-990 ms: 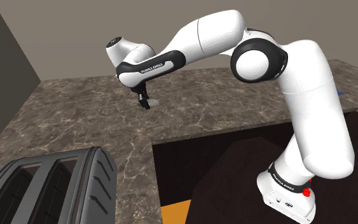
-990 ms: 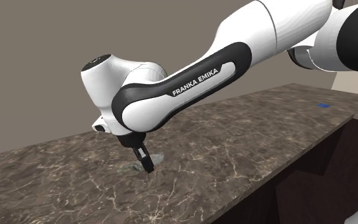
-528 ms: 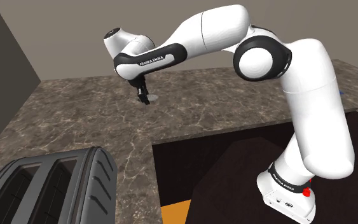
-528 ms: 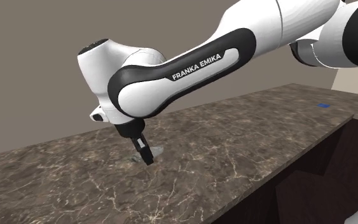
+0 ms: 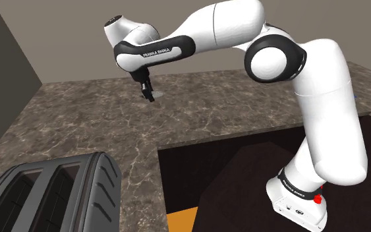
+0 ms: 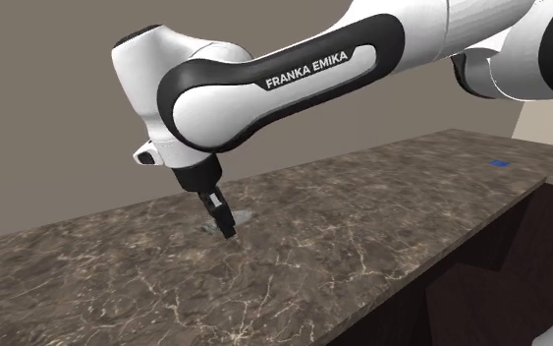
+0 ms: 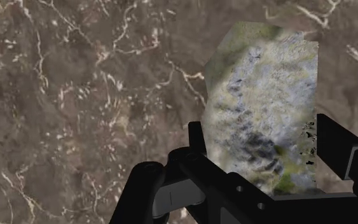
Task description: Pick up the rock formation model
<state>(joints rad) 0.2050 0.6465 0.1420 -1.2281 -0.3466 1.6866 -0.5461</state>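
Wrist view: gripper [image 7: 263, 127] clamps the rock formation model [image 7: 263, 95] between both fingers [image 7: 196, 143], which touch its sides. The model is a flat grey slab with green patches, over the brown marble counter [image 7: 75, 95].

Shoulder view: the gripper [image 5: 149, 93] is low over the counter's far part, and a black toaster [image 5: 52, 191] is well apart at lower left.

Second exterior view: the pale model [image 6: 247, 212] shows at the fingertips, close to the counter.

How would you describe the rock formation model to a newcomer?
Start at the brown veined countertop and follow the white arm to its black gripper. Clasped between the fingers is the rock formation model, a small flat slab; its grey surface mottled with green and dark patches sets it apart from the brown stone below.
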